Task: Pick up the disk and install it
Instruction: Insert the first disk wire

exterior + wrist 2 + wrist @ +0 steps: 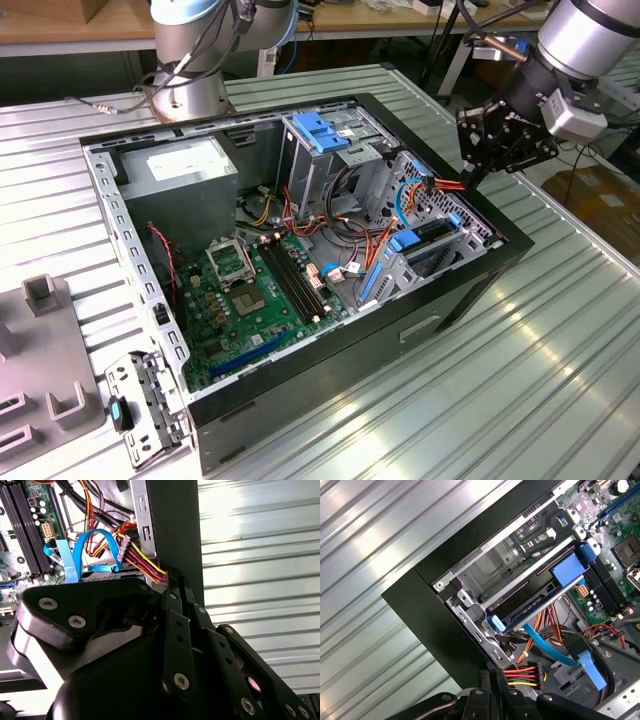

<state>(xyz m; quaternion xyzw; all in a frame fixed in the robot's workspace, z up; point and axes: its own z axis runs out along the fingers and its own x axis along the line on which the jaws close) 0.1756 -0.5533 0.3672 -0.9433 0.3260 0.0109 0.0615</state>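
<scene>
1. In the exterior view, the gripper is hanging over the rim of an open computer case, which is lying on a ribbed metal table. The arm's base is standing beyond the far side of the case.
2. The same view is also showing a grey power-supply box with a white label, and a green circuit board. Both are sitting well away from the gripper, deeper in the case.
3. The first wrist view is giving the closest look at the disk. It is resting flat in the metal drive cage at the case's corner, with blue plastic tabs at its ends.
4. In both wrist views, a bundle of red, yellow and black wires is running in between the fingertips, alongside a blue flat cable.
5. The gripper's fingers are pressing together and grasping the wires; their tips are pinching them right next to the wire plug.
6. The disk is sitting near the gripper, lower and inward from its fingertips, apart from them.
</scene>
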